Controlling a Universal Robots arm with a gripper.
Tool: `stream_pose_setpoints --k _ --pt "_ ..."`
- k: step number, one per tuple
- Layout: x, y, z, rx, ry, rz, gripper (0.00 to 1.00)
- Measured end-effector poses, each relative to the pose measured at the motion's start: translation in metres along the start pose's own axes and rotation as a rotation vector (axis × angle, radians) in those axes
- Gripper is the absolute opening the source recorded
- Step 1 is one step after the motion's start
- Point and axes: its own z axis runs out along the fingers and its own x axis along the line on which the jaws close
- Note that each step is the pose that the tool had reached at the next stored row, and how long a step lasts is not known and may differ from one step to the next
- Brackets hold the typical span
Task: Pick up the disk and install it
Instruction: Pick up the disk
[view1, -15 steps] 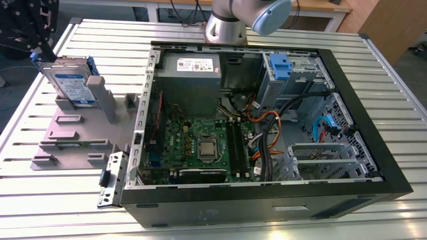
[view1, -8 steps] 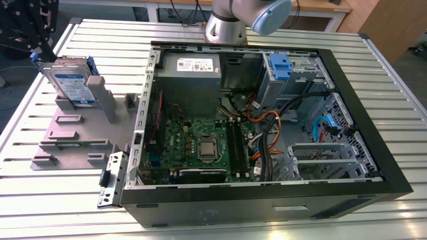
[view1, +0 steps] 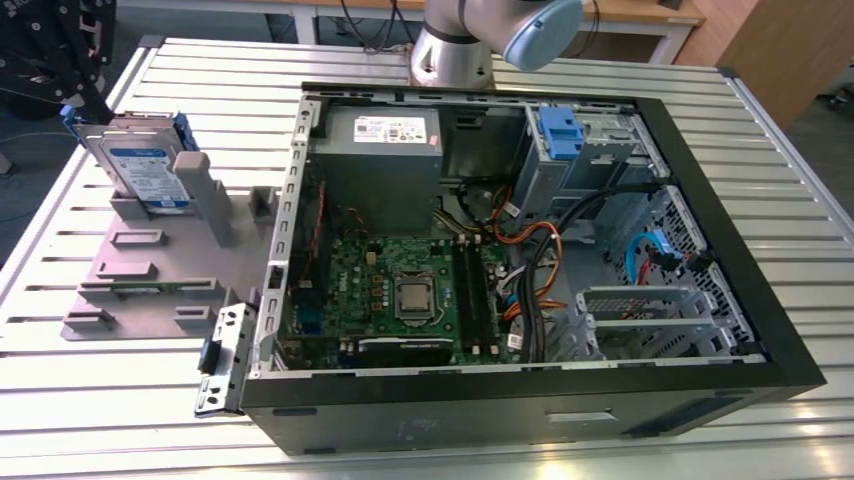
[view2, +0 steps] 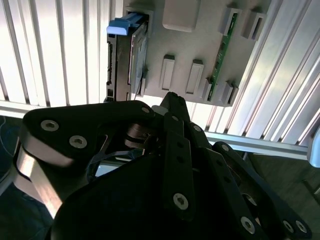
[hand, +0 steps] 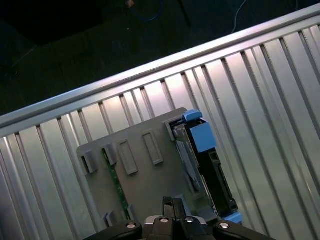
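The disk (view1: 147, 172) stands on edge at the far end of the grey stand (view1: 134, 272), at the exterior view's left, its white-and-blue label facing out and blue rails along its edges. In both wrist views I look down on it edge-on: the disk (view2: 127, 57) and the disk (hand: 200, 167), slotted into the stand (view2: 200, 35) (hand: 145, 185). My gripper (view2: 171, 100) (hand: 171, 204) hovers above the stand, apart from the disk, shut with nothing in it.
An open computer case (view1: 747, 300) lies on the slatted metal table (view1: 120, 420), with a motherboard (view1: 400, 290), a grey power-supply box (view1: 380, 150) and a drive bay with a blue part (view1: 561, 130). A green circuit strip (view2: 222, 50) (hand: 115, 182) sits in the stand. The table edge (hand: 125, 82) runs beside the stand.
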Motion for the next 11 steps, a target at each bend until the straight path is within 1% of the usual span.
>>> stream_pose_setpoints --k 11 --pt "0.0 0.0 0.0 -0.0006 0.001 -0.023 0.11"
